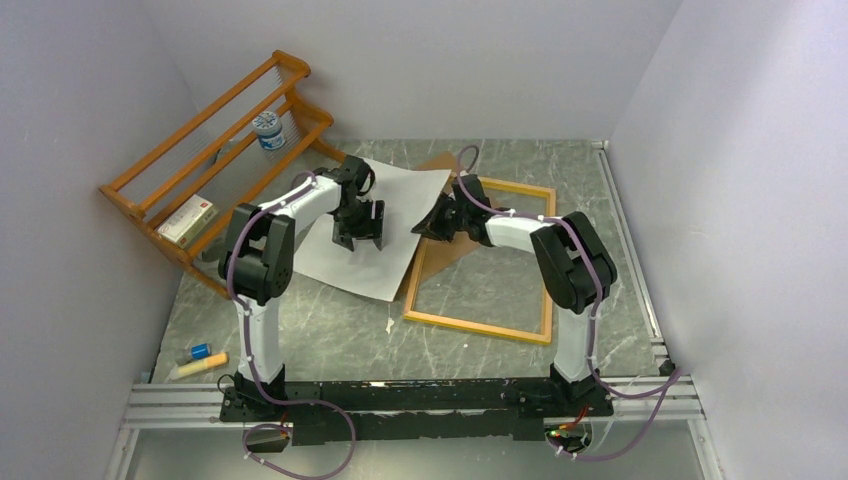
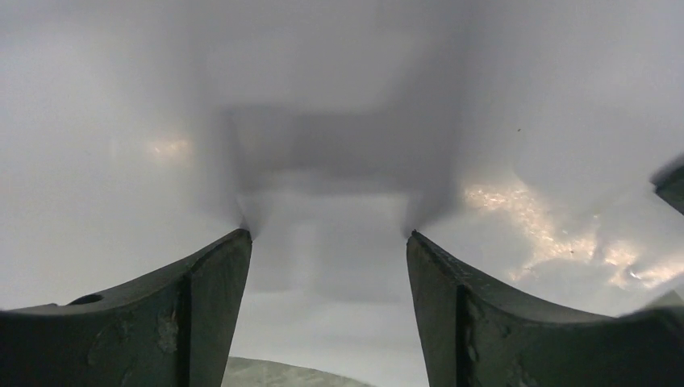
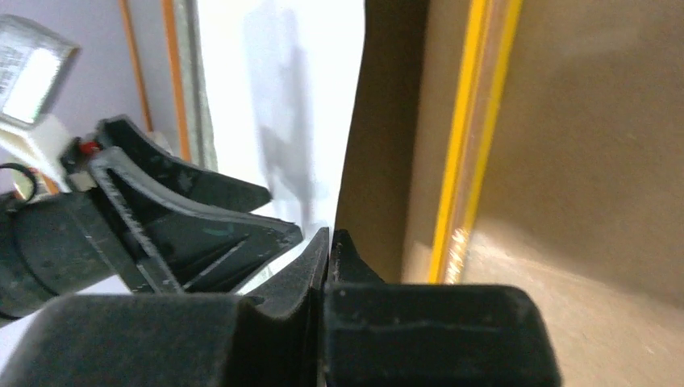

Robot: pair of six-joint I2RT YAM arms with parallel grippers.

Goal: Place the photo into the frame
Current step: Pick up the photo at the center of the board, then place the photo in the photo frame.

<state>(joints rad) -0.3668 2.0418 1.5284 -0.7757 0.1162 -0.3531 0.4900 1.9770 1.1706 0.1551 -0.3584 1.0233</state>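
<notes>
Grey-green marbled stone is the table (image 1: 330, 335) under both my arms. An orange-brown slatted rack (image 1: 205, 150) leans at the far left corner against the wall.

Right of centre the frame (image 1: 480, 328) lies flat. Its narrow border looks orange from above and bright yellow in my right wrist view, and bare tabletop shows through most of its opening.

Just left of it lies the photo (image 1: 350, 270), plain white side up. Its right edge rests over a brown hardboard panel (image 1: 445, 255), which also shows through the frame's left side and pokes out past the photo's far corner. The photo is not inside the frame.

My left gripper (image 2: 327, 234) stands on the middle of the white sheet. Its fingers are spread wide, with both tips set down on the paper.

My right gripper (image 3: 331, 235) sits at the photo's right edge, with the panel and the frame's left rail just beyond it. Its fingers are pressed together. The paper's edge runs straight into the seam between them, so they pinch that edge.

A small blue and white container and a small box (image 1: 187, 220) sit in the rack.

Two small stick-shaped items (image 1: 200, 360) lie near the table's near left corner, too small to make out.
</notes>
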